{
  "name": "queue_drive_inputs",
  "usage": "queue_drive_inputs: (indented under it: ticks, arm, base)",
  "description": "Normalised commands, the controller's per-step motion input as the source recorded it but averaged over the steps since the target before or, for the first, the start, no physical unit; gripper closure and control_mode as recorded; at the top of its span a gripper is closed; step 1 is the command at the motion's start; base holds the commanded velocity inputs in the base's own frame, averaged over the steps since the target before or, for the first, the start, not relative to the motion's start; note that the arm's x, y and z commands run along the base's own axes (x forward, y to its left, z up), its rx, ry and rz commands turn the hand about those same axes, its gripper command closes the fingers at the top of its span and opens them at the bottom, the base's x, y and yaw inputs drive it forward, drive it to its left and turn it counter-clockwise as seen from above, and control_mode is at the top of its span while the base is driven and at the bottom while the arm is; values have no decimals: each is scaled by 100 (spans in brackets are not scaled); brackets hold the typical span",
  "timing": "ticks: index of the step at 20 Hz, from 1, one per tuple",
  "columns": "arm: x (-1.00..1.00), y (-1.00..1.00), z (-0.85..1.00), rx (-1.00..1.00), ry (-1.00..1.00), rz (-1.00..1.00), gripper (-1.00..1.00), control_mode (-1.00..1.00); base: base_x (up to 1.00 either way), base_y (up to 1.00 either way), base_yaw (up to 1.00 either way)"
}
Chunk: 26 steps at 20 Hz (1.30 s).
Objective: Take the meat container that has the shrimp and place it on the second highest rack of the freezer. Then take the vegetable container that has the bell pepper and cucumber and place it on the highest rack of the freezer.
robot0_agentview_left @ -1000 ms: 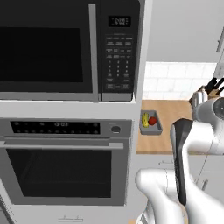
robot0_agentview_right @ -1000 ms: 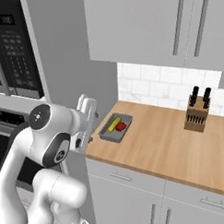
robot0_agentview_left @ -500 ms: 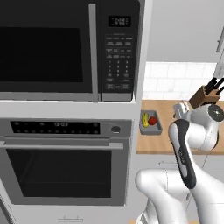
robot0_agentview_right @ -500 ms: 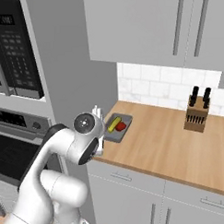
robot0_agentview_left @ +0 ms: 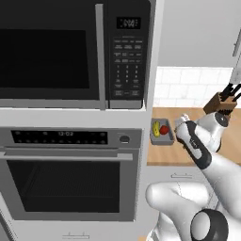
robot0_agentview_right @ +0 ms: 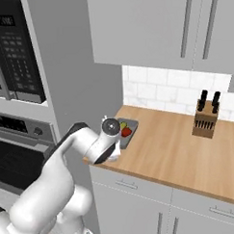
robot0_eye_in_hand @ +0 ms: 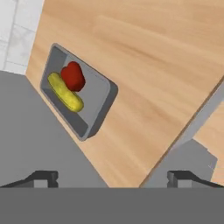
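A grey vegetable container lies on the wooden counter against the oven tower's side wall. It holds a red bell pepper and a yellow-green cucumber. The same container sits at the counter's left end. My gripper hangs open above the counter's front edge, just in front of the container and not touching it. Nothing is between its fingertips. The shrimp container and the freezer are out of view.
A knife block stands at the back of the counter. The tower with microwave and oven rises left of the container. Wall cabinets hang overhead, and drawers sit below.
The arm has swung down, bringing the hand from beside the oven tower to the counter's front edge beside the vegetable container. The container has not moved.
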Motion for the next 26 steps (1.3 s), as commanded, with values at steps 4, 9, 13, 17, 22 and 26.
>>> queue_drive_inputs:
  ticks: [4, 9, 13, 17, 22, 26]
  arm:
    - [53, 0, -10, 0, 14, 4, -100, -100]
    - [19, -10, -40, 0, 3, 0, -100, -100]
    - [11, -6, -49, 0, 2, 0, -100, -100]
    - [17, 0, -44, 0, 5, 0, -100, -100]
    - [27, 0, -34, 0, 8, 0, -100, -100]
    - [34, 0, -17, 0, 12, 0, -100, -100]
  base:
    - [0, 0, 0]
    - [0, 0, 0]
    - [0, 0, 0]
    - [0, 0, 0]
    - [0, 0, 0]
    - [0, 0, 0]
